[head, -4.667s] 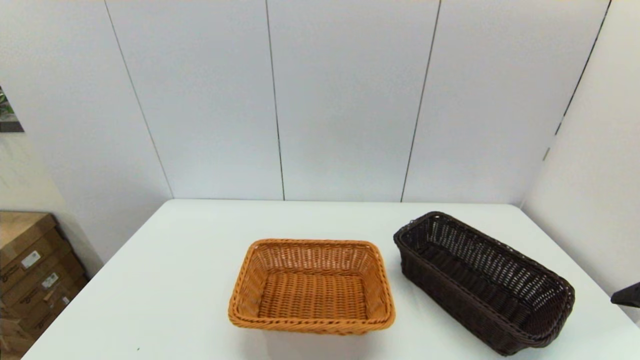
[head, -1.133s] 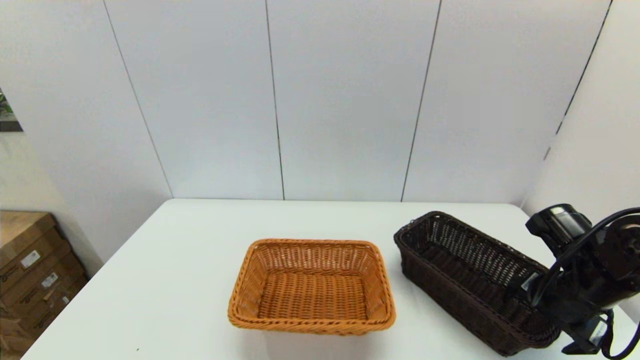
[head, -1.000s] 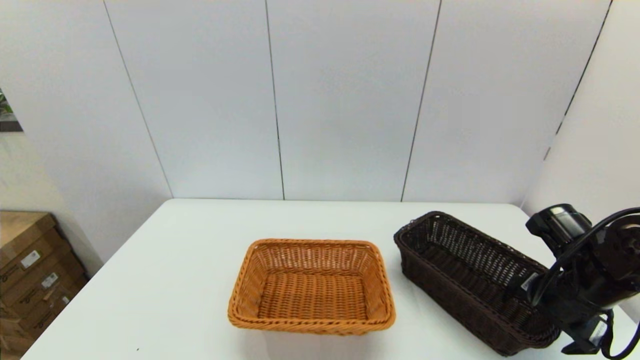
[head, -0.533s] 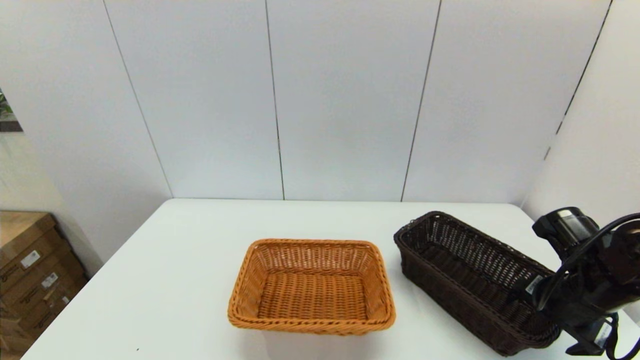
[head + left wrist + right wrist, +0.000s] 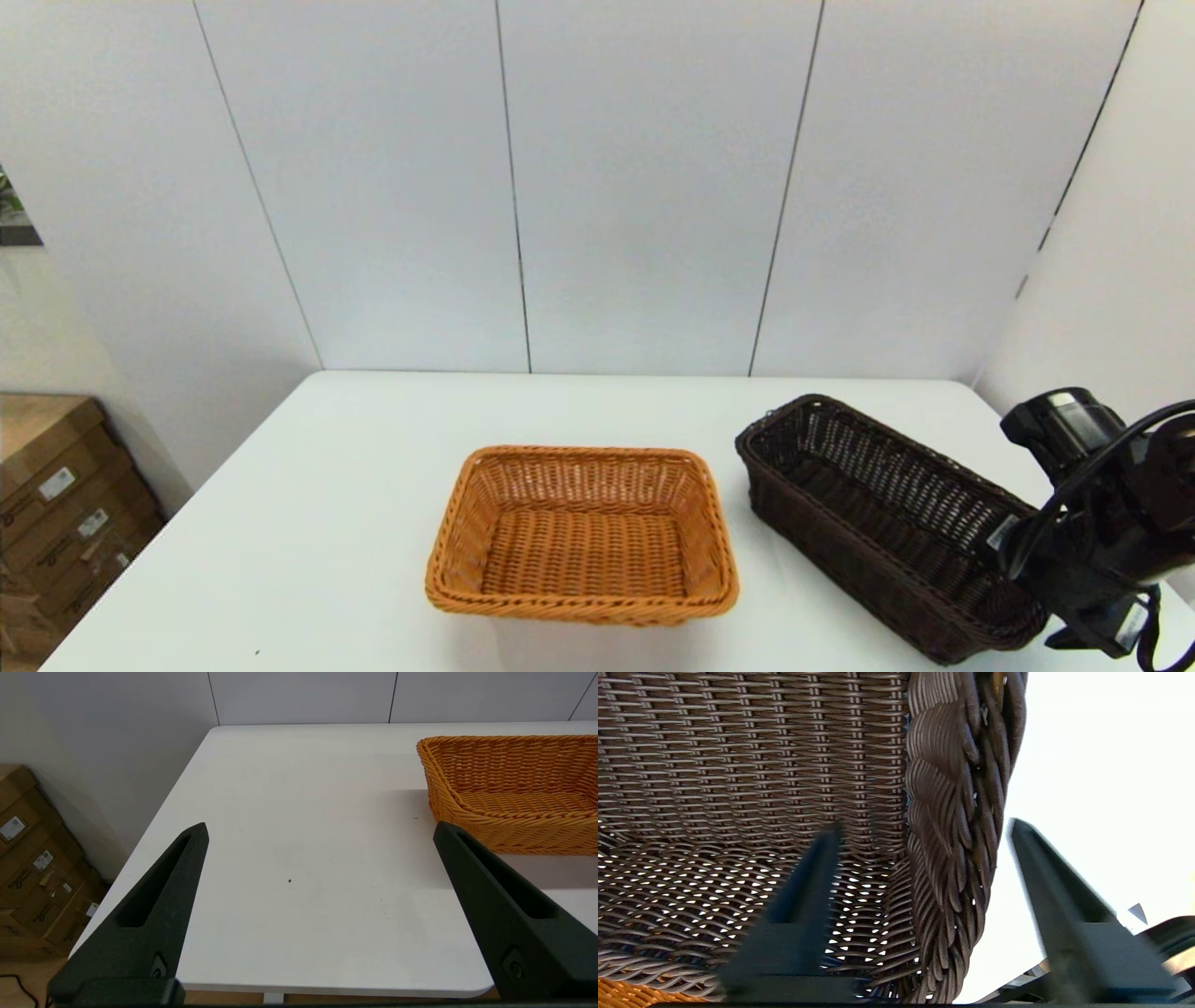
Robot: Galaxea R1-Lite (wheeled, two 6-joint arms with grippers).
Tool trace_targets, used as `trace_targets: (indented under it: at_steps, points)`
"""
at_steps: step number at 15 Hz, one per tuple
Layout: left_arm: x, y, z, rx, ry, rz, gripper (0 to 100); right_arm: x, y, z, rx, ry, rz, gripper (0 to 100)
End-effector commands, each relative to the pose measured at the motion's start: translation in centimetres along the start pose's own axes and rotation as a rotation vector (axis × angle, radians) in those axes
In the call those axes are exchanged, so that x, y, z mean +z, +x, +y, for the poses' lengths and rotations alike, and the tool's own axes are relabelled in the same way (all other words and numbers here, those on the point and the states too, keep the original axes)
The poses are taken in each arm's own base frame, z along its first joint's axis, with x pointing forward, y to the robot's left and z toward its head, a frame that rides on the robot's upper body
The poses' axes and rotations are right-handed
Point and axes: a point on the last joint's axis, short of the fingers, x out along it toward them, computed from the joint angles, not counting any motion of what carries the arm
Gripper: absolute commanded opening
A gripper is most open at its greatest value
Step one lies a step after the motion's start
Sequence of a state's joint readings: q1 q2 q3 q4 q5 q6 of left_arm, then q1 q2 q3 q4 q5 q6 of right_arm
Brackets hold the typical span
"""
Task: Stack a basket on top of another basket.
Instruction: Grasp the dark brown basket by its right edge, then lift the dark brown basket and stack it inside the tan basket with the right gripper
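My right end effector (image 5: 920, 830) has eased lower, fingers spread astride the braided near rim of the dark brown woven wicker basket (image 5: 887, 518), at 3 o'clock from the orange-tan woven wicker basket (image 5: 581, 532) on the white surface (image 5: 308, 541); grasp pending.

The right arm (image 5: 1102, 523) is glossy black throughout — a rounded cylindrical joint housing with a pale grey cap face, a thick black cable arching over it, and small white labels near its lower links. The left gripper (image 5: 320, 830) has two long, matte black, wedge-shaped fingers (image 5: 154, 905), each with a recessed slot along its length and a small round screw near the base. The right gripper (image 5: 924, 828) has the same tapered dark fingers (image 5: 1064, 914) — pointed at the tips and widening into blocky bases.
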State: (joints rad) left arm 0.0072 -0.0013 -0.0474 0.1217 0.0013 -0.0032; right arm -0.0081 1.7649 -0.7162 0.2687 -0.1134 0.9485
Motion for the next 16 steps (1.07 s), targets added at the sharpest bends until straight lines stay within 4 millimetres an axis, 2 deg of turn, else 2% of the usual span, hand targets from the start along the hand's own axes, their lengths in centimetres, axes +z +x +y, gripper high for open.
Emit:
trace_targets:
  at_steps: [1, 10, 16]
  points:
    - [0.0, 0.0, 0.0, 0.001, 0.0, 0.002, 100, -0.2, 0.1, -0.2, -0.008, 0.004, 0.005, 0]
    - [0.0, 0.0, 0.0, 0.001, 0.0, 0.002, 100, -0.3, 0.1, -0.6, -0.01, 0.019, 0.01, 0]
    - [0.0, 0.0, 0.0, 0.001, 0.0, 0.002, 100, 1.2, -1.2, -0.6, 0.103, 0.109, -0.003, 0]
